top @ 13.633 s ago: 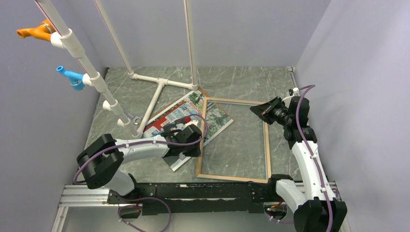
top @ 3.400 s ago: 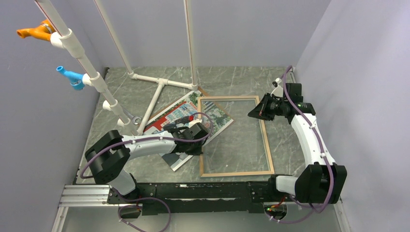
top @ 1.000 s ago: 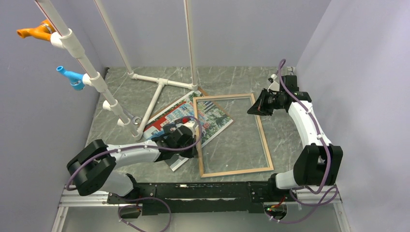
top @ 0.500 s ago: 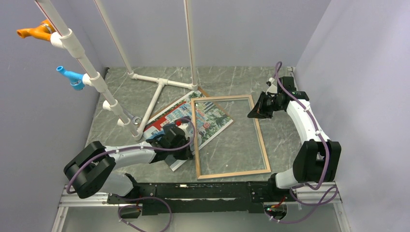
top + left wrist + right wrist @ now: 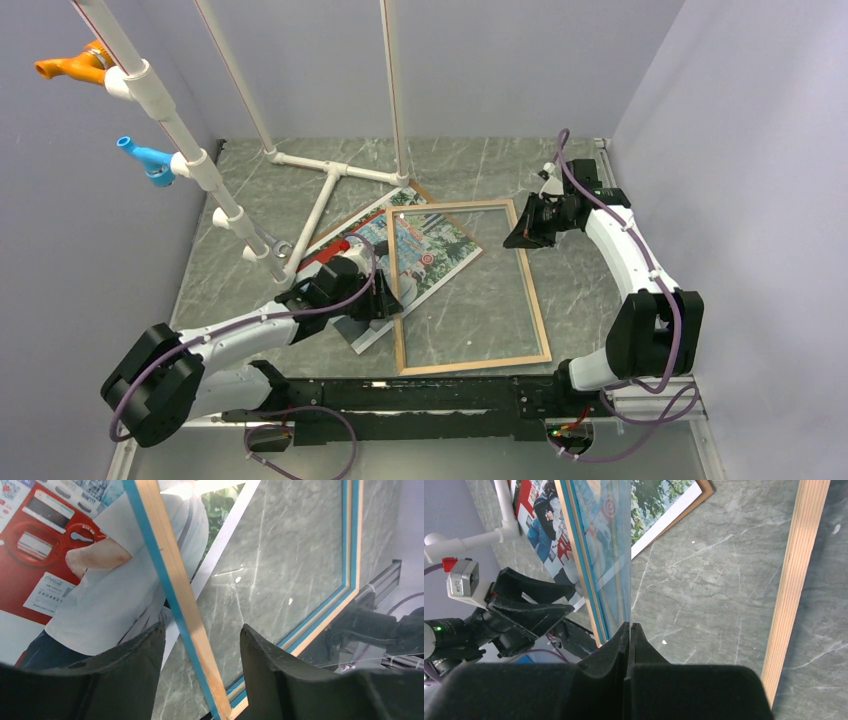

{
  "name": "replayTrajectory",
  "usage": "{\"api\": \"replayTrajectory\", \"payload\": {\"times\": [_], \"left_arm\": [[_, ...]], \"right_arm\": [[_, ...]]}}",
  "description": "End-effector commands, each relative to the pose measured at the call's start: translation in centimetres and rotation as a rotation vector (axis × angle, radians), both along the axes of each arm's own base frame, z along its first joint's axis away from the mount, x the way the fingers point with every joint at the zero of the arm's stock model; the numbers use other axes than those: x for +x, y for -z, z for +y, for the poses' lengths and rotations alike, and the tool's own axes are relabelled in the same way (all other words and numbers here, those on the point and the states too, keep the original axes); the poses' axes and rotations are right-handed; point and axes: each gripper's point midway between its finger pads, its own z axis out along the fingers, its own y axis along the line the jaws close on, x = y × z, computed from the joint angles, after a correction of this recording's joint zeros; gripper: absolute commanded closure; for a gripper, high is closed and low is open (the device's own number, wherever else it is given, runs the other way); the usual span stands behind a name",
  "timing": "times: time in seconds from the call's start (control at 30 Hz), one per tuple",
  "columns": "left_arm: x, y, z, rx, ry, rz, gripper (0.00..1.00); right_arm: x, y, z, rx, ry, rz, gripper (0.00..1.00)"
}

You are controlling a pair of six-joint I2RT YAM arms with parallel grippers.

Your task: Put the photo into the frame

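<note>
Across the desk (image 5: 480, 170) middle, I see the frame (image 5: 470, 362) overlapping the photo (image 5: 345, 245). My left tool (image 5: 385, 300) stands spread astride the frame's left rail; my right tool (image 5: 518, 238) is shut and empty above the frame, near its right rail.

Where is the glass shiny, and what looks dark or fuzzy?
Left wrist view: white glare at the pane's top in the frame, over the photo; left end effector soft-edged. Right wrist view: bluish reflections on the pane; right end effector nearly black.
</note>
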Motion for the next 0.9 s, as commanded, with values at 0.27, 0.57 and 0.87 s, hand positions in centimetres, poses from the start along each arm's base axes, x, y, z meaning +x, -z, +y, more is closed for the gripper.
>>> {"api": "replayTrajectory", "payload": {"times": [0.27, 0.57, 0.87], "left_arm": [[3.1, 0.3, 0.6, 0.084, -0.128, 0.017, 0.59], [3.6, 2.0, 0.2, 0.082, -0.103, 0.038, 0.75], [3.6, 3.1, 0.6, 0.130, -0.103, 0.055, 1.00]], "right_arm": [[-0.9, -0.1, 0.8, 0.029, -0.031, 0.029, 1.00], [-1.0, -0.2, 0.8, 0.028, -0.042, 0.034, 1.00], [-1.2, -3.7, 2.3, 0.110, -0.064, -0.009, 1.00]]}}
